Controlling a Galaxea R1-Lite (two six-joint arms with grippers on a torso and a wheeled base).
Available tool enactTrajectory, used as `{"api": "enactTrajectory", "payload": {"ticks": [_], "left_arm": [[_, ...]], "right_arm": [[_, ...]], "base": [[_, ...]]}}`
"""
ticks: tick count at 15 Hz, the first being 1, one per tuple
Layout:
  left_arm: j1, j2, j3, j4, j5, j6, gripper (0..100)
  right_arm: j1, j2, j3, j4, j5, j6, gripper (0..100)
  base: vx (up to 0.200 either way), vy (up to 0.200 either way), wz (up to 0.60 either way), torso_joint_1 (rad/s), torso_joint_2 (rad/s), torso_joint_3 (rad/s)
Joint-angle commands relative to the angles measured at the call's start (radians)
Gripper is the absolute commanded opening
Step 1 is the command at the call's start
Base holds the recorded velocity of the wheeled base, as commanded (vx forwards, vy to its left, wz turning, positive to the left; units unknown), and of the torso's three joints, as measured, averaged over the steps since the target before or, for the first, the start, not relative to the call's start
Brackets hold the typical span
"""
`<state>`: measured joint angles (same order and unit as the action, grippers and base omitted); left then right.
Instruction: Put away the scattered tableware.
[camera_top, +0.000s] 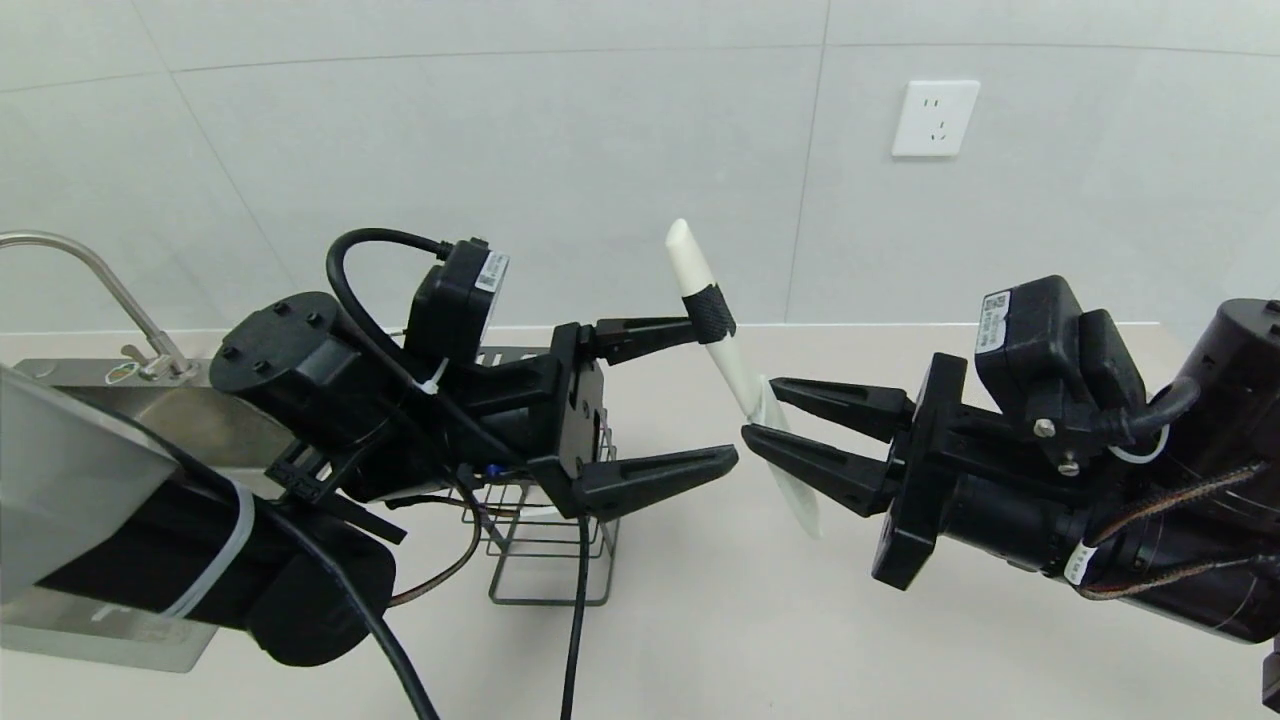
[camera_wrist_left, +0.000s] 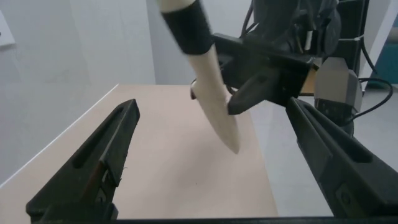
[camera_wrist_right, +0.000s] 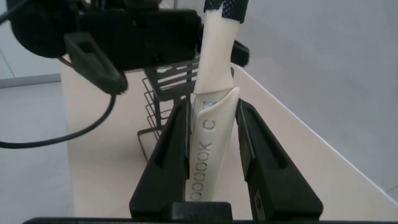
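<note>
A white knife (camera_top: 690, 262) with a black mesh band round its handle hangs tilted in the air above the counter (camera_top: 760, 620). My right gripper (camera_top: 762, 410) is shut on its lower, sheathed part (camera_wrist_right: 211, 149), with the handle sticking up toward the wall. My left gripper (camera_top: 712, 392) is wide open around the same knife (camera_wrist_left: 214, 87). Its upper finger (camera_top: 650, 335) is at the black band and its lower finger (camera_top: 660, 475) is well apart from the knife. The two grippers face each other, tips close together.
A wire cutlery rack (camera_top: 545, 560) stands on the counter under my left arm. A steel sink (camera_top: 60, 375) with a faucet (camera_top: 100, 280) is at the far left. A wall socket (camera_top: 935, 118) sits high on the tiled wall.
</note>
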<state>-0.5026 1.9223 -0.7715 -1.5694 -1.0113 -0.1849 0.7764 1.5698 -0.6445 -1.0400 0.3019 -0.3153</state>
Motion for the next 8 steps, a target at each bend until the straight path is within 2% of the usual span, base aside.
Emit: {"api": "enactTrajectory", "payload": {"ticks": [1,7,8], "left_arm": [[-0.008,0.007,-0.034,-0.001,0.0,-0.002,100],[-0.034,0.0,-0.097,-0.001,0.005,-0.034,100],[-0.036,-0.003,-0.097,-0.001,0.014,-0.053,100]], "right_arm": [[0.007,-0.002,0.0,0.0,0.0,-0.001,0],[0.014,-0.002,0.005,0.0,0.006,-0.001,0],[0.014,-0.004,0.005,0.0,0.006,-0.001,0]], "base": [[0.0,0.0,0.0,0.0,0.0,0.0],[0.0,0.0,0.0,0.0,0.0,0.0],[0.0,0.0,0.0,0.0,0.0,0.0]]}}
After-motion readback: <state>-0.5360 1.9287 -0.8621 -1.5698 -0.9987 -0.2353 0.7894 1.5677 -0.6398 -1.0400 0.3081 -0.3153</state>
